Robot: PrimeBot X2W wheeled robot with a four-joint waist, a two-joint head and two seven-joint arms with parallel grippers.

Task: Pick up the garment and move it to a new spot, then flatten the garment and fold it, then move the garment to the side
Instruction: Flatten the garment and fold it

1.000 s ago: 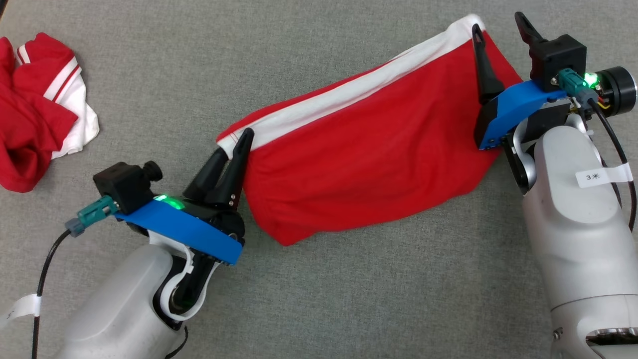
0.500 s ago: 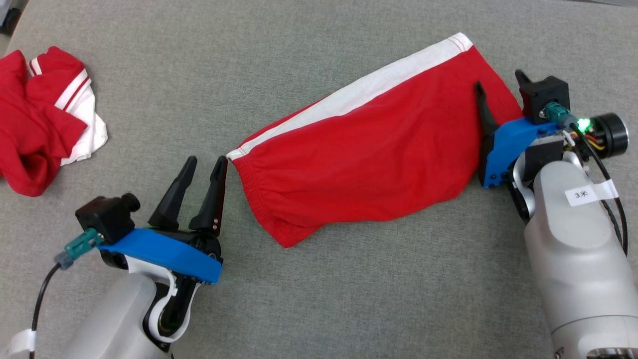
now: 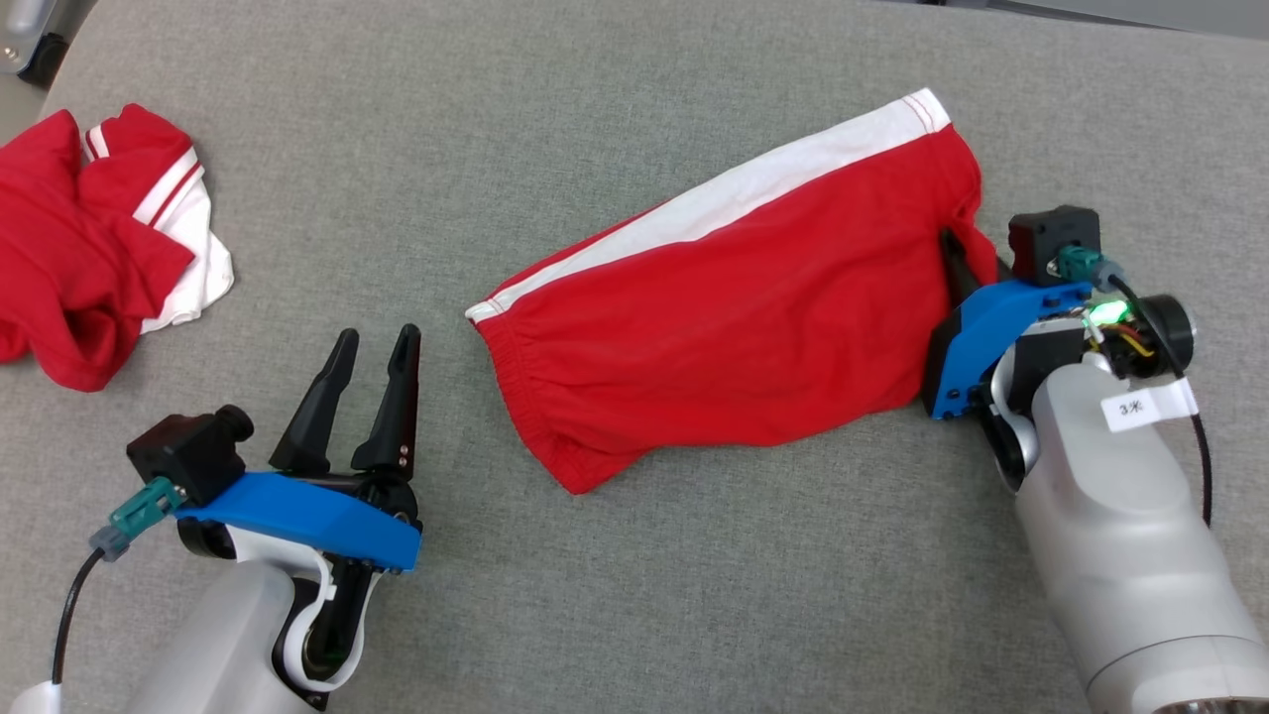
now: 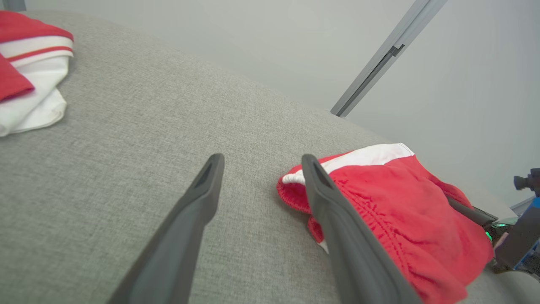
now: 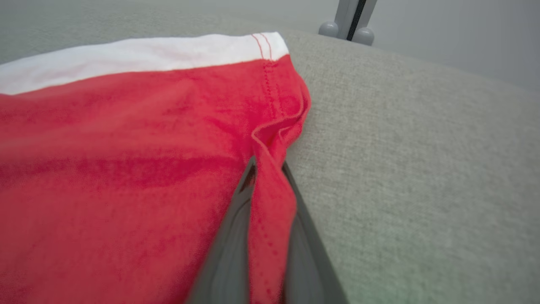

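The garment (image 3: 734, 327) is a pair of red shorts with a white side stripe, lying spread on the grey fabric surface (image 3: 615, 595). My left gripper (image 3: 378, 335) stands open just left of the elastic waistband, apart from it. In the left wrist view the left gripper (image 4: 262, 159) has bare surface between its fingers and the garment (image 4: 400, 198) lies to its right. My right gripper (image 3: 967, 260) is at the garment's right hem. In the right wrist view the right gripper (image 5: 270, 166) pinches a raised fold of the garment (image 5: 126, 147).
A second crumpled red and white garment (image 3: 89, 248) lies at the far left, also seen as the crumpled garment (image 4: 29, 80) in the left wrist view. A grey metal post (image 5: 348, 17) stands beyond the surface's far edge. Bare grey surface lies in front of the shorts.
My left gripper let go of the waistband and drew back, open. The garment dropped flat. My right gripper, open a second ago, has closed on a fold at the hem. The camera shifted.
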